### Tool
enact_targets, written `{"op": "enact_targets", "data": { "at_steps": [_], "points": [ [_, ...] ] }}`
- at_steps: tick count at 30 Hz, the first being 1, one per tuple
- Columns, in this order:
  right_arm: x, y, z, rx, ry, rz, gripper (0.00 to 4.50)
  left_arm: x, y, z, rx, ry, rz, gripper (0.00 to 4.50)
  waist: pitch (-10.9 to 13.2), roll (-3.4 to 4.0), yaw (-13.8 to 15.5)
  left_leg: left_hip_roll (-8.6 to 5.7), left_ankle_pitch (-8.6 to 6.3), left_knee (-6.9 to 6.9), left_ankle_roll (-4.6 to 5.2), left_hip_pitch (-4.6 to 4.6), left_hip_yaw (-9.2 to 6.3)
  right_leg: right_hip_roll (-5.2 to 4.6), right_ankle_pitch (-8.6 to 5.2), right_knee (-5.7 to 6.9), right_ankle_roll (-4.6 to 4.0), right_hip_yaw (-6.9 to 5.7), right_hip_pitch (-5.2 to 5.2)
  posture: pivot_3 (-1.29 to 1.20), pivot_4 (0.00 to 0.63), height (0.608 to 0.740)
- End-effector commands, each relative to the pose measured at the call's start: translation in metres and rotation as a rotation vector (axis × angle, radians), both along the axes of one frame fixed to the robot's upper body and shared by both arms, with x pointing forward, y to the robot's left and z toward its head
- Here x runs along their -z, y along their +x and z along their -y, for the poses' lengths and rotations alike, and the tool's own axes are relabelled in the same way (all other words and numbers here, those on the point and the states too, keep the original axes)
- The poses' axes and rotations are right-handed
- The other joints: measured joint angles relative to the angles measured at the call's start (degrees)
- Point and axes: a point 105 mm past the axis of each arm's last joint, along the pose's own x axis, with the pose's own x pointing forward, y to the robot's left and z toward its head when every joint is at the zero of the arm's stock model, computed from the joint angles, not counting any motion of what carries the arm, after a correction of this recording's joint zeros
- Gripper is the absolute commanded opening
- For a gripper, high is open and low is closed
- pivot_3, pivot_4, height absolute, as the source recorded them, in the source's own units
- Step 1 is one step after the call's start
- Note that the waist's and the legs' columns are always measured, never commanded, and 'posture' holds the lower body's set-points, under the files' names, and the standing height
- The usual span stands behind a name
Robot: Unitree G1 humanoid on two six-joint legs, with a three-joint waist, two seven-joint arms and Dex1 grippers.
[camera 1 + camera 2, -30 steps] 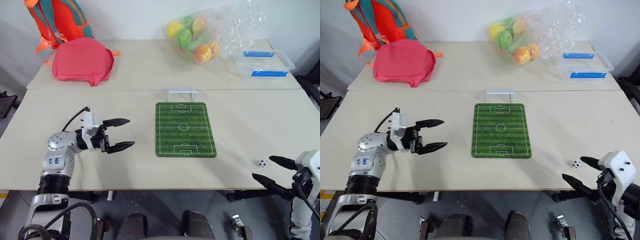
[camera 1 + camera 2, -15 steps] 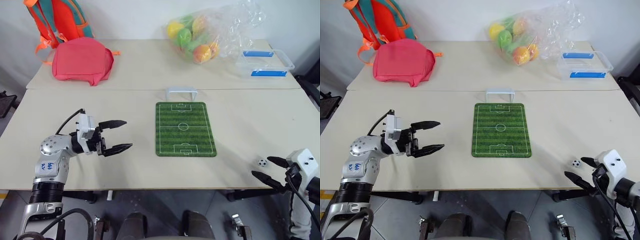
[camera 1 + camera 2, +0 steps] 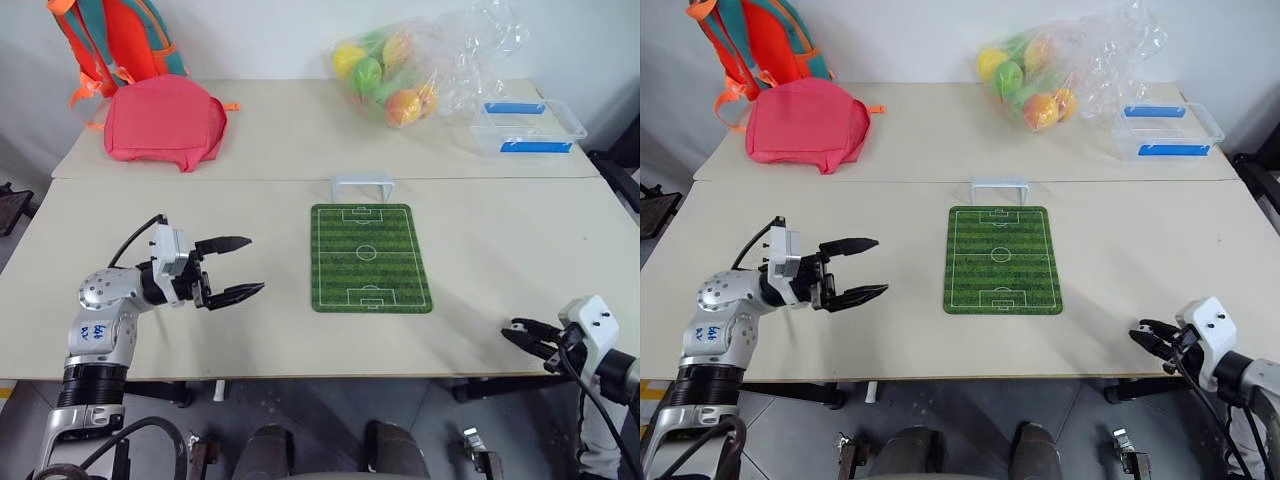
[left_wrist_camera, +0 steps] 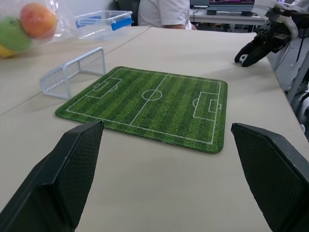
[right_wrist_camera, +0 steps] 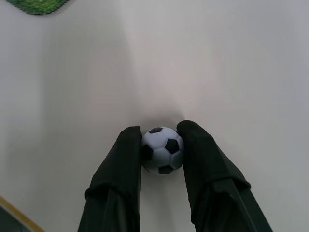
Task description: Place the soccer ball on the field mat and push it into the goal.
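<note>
The right gripper is closed on the soccer ball: in the right wrist view its two black fingers press the small white and black ball from both sides, and the ball sits low against the pale table. In the left eye view this gripper is at the lower right of the frame, just at the near edge of the table, and the ball is just visible between its fingertips there.

The left gripper is at the left of the frame, a little below the middle, and it is open, its two fingers spread wide with nothing between them. It hangs above the bare table and points toward the field mat.

The field mat lies flat at the centre of the frame, well apart from both grippers, with white pitch lines on the striped green. The goal stands just beyond the upper short edge of the mat, a small white frame, very close to the mat.

In the upper part of the frame there is a red bag at the left, a clear plastic bag of toy fruit right of the middle, and a clear box with blue clips at the upper right
</note>
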Motion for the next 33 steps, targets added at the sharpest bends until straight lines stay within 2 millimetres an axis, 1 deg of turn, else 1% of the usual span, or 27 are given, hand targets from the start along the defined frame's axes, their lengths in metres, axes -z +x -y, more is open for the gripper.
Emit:
{"op": "enact_targets", "data": {
  "at_steps": [1, 2, 4, 6, 7, 8, 9, 10, 11, 13, 15, 18, 20, 23, 25, 33],
  "points": [
    [-0.031, 0.005, -0.005, -0.022, -0.034, 0.079, 0.84, -0.008, 0.0, 0.004, 0.035, -0.022, 0.044, 4.5, 0.0, 0.0, 0.0, 0.0, 0.0, 0.0, 0.0, 0.0, 0.0, 0.0, 0.0, 0.01, 0.0, 0.0, 0.0, 0.0, 0.15, 0.74],
    [-0.04, 0.007, -0.011, -0.047, -0.039, 0.097, 0.84, -0.007, 0.0, 0.005, 0.043, -0.026, 0.044, 4.5, 0.0, 0.02, 0.0, 0.0, 0.0, 0.0, 0.0, 0.0, 0.0, 0.0, 0.0, 0.01, 0.0, -0.01, -0.01, 0.0, 0.15, 0.74],
    [-0.051, 0.01, -0.021, -0.077, -0.041, 0.12, 0.84, -0.006, 0.001, 0.007, 0.054, -0.028, 0.043, 4.5, 0.0, 0.03, 0.0, 0.0, 0.0, -0.01, 0.0, -0.01, 0.0, 0.0, 0.0, 0.01, 0.0, 0.0, -0.02, 0.0, 0.15, 0.74],
    [-0.079, 0.019, -0.053, -0.186, -0.018, 0.182, 0.84, 0.0, -0.002, 0.011, 0.097, -0.019, 0.034, 4.5, 0.0, 0.03, -0.3, 0.01, 0.0, 0.0, 0.0, 0.0, 0.01, 0.01, 0.01, 0.01, -0.01, 0.0, -0.02, 0.0, 0.15, 0.74],
    [-0.091, 0.023, -0.071, -0.245, -0.008, 0.202, 0.84, 0.004, -0.003, 0.012, 0.123, -0.004, 0.028, 4.5, 0.0, 0.04, -0.6, 0.02, 0.0, 0.0, 0.0, 0.0, 0.03, 0.01, 0.02, 0.0, -0.02, 0.0, -0.02, 0.0, 0.15, 0.74],
    [-0.098, 0.027, -0.09, -0.313, -0.007, 0.187, 0.84, 0.009, -0.005, 0.013, 0.153, 0.013, 0.021, 4.5, 0.0, 0.05, -0.8, 0.04, 0.0, 0.02, 0.0, 0.01, 0.03, 0.01, 0.02, 0.01, -0.03, 0.0, -0.03, 0.0, 0.15, 0.74],
    [-0.092, 0.028, -0.105, -0.377, -0.052, 0.102, 0.84, 0.012, -0.005, 0.014, 0.169, 0.018, 0.014, 4.5, 0.0, 0.05, -0.9, 0.05, 0.01, 0.04, -0.01, 0.0, 0.02, 0.03, 0.03, 0.02, -0.05, 0.0, -0.03, 0.0, 0.15, 0.74],
    [-0.085, 0.029, -0.114, -0.407, -0.089, 0.007, 0.84, 0.014, -0.004, 0.014, 0.175, 0.012, 0.009, 4.5, 0.0, 0.08, -1.2, 0.11, 0.0, 0.09, -0.01, -0.01, 0.01, 0.09, 0.05, 0.02, -0.08, 0.0, -0.04, 0.0, 0.15, 0.74],
    [-0.081, 0.031, -0.123, -0.433, -0.063, -0.056, 0.84, 0.014, -0.002, 0.015, 0.179, 0.004, 0.006, 4.5, 0.0, 0.06, -1.3, 0.13, 0.01, 0.11, -0.01, -0.03, -0.02, 0.1, 0.07, 0.03, -0.1, -0.01, -0.05, 0.0, 0.15, 0.74],
    [-0.084, 0.041, -0.151, -0.538, -0.055, -0.017, 0.84, 0.018, 0.0, 0.014, 0.19, 0.012, 0.006, 4.5, 0.0, -0.2, -1.1, 0.31, -0.03, 0.18, -0.07, -0.15, -0.15, 0.31, 0.11, 0.0, -0.17, -0.11, -0.07, 0.0, 0.15, 0.74],
    [-0.085, 0.048, -0.172, -0.62, -0.064, 0.011, 0.84, 0.021, 0.001, 0.013, 0.196, 0.012, 0.012, 4.5, 0.0, -0.2, -1.2, 0.46, -0.11, 0.34, -0.16, -0.29, -0.17, 0.47, 0.12, -0.04, -0.19, -0.18, -0.11, 0.0, 0.15, 0.74],
    [-0.079, 0.056, -0.197, -0.72, -0.081, 0.011, 0.84, 0.028, 0.001, 0.006, 0.184, 0.033, 0.007, 4.5, 0.0, -0.19, -1.3, 0.45, -0.17, 0.4, -0.13, -0.43, -0.1, 0.47, 0.12, -0.04, -0.19, -0.18, -0.24, 0.0, 0.15, 0.74],
    [-0.069, 0.062, -0.208, -0.775, -0.106, -0.002, 0.84, 0.036, -0.001, -0.001, 0.175, 0.064, -0.007, 4.5, 0.0, -0.19, -1.5, 0.45, -0.22, 0.47, -0.11, -0.42, -0.05, 0.47, 0.12, -0.02, -0.19, -0.18, -0.25, 0.0, 0.15, 0.74],
    [-0.057, 0.071, -0.213, -0.8, -0.12, -0.026, 0.84, 0.041, -0.005, -0.004, 0.168, 0.083, -0.008, 4.5, 0.0, -0.19, -1.5, 0.46, -0.23, 0.46, -0.1, -0.41, -0.03, 0.47, 0.13, -0.02, -0.18, -0.18, -0.25, 0.0, 0.15, 0.74],
    [-0.051, 0.073, -0.214, -0.817, -0.134, -0.04, 0.84, 0.042, -0.007, -0.005, 0.161, 0.086, -0.003, 4.5, 0.0, -0.19, -1.4, 0.47, -0.23, 0.47, -0.1, -0.41, -0.03, 0.47, 0.13, -0.01, -0.18, -0.19, -0.26, 0.0, 0.15, 0.74],
    [-0.035, 0.081, -0.21, -0.843, -0.145, -0.077, 0.84, 0.04, -0.009, -0.008, 0.126, 0.073, 0.01, 4.5, 0.0, -0.18, -1.6, 0.5, -0.24, 0.6, -0.1, -0.42, -0.02, 0.48, 0.13, 0.05, -0.17, -0.17, -0.25, 0.0, 0.15, 0.74]
  ]
}}
